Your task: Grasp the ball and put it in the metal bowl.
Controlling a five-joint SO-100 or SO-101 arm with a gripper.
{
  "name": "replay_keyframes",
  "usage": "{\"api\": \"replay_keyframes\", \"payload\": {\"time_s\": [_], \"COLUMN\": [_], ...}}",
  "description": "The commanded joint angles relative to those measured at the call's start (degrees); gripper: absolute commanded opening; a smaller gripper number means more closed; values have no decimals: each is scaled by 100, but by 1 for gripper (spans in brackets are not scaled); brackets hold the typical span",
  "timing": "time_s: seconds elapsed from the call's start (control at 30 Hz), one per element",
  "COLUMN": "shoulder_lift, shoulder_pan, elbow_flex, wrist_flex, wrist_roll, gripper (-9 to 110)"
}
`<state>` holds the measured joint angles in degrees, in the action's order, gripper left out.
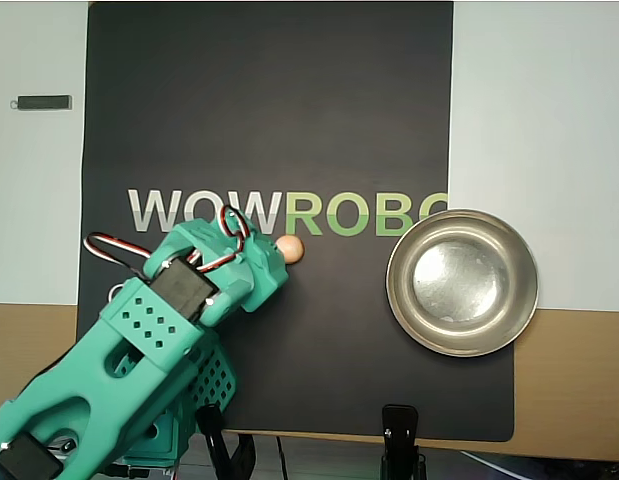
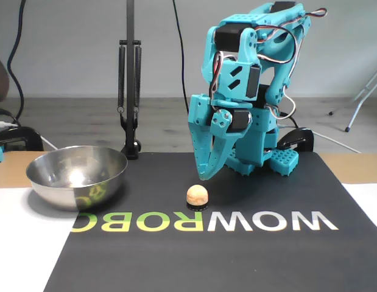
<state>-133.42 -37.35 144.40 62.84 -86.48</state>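
Note:
The ball is a small peach-tan sphere. It rests on a small dark ring on the black mat, by the lettering. The metal bowl is shiny, empty and upright; it is at the mat's right edge in the overhead view and at the left in the fixed view. My teal gripper points down with its fingertips together and nothing between them. It hovers just above and behind the ball, not touching it. In the overhead view the wrist hides the fingertips, just left of the ball.
The black mat carries WOWROBO lettering and lies on a white and wood table. A black clamp stand rises behind the bowl, and its foot sits at the mat's far edge. A small dark bar lies far left.

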Motion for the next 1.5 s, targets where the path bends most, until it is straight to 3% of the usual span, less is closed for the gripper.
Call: {"api": "replay_keyframes", "payload": {"time_s": [0.0, 0.4, 0.63, 1.3, 1.47], "shoulder_lift": [-114, -114, -114, -114, -114], "shoulder_pan": [-18, -141, -202, -149, -149], "elbow_flex": [-26, -97, -97, -105, -105], "wrist_flex": [-53, -44, -53, -439, -431], "wrist_roll": [-26, -18, -26, 26, 26], "gripper": [1, 1, 14, 15, 33]}}
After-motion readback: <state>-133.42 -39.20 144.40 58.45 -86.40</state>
